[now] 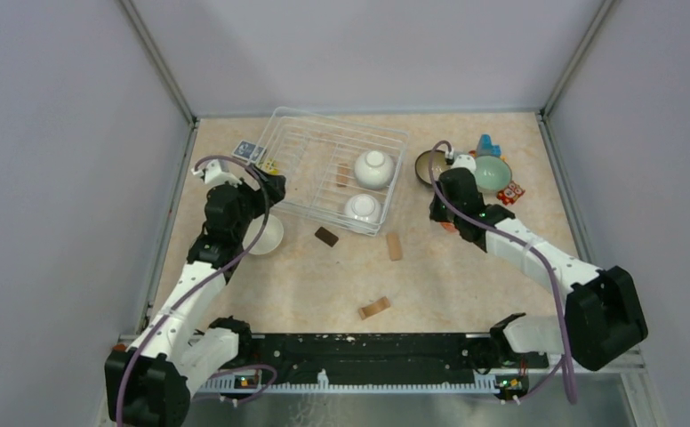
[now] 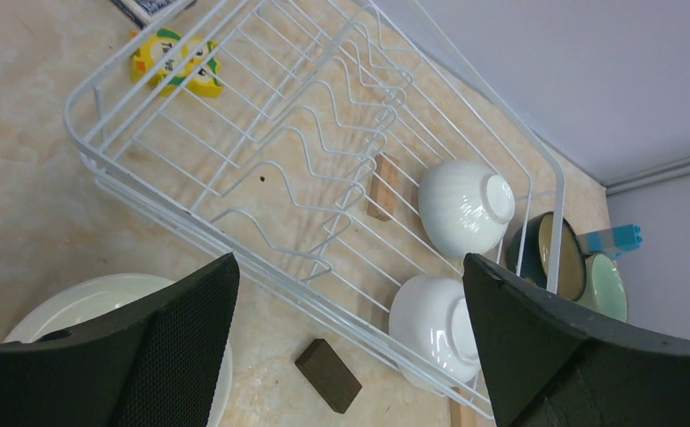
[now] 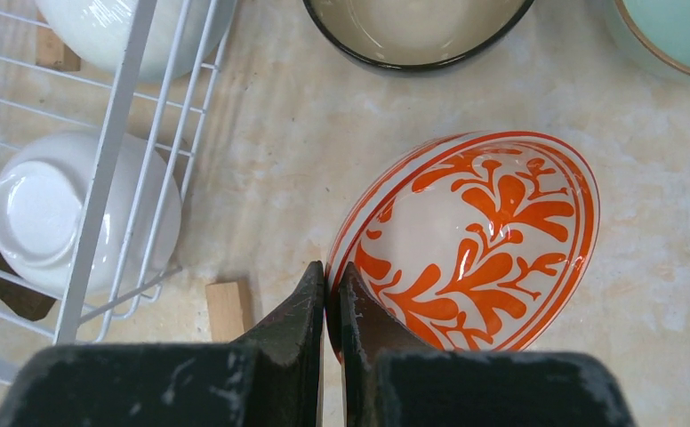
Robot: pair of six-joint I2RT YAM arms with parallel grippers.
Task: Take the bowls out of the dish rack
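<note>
Six bowls, one dish rack, perhaps four wooden blocks.

No writing could be read anywhere on the bench.
Dark printed marks stood on a small yellow-and-green packet seen through the wires at the left side of the dish rack, but the left wrist view showed them too small and skewed to read. The blue patterned card near it carried a pale design with no letters that could be made out. A small red piece beside the pale green bowl bore white marks, blurred beyond reading. The orange-patterned bowl showed leaf scrolls only, ornament rather than script.
</note>
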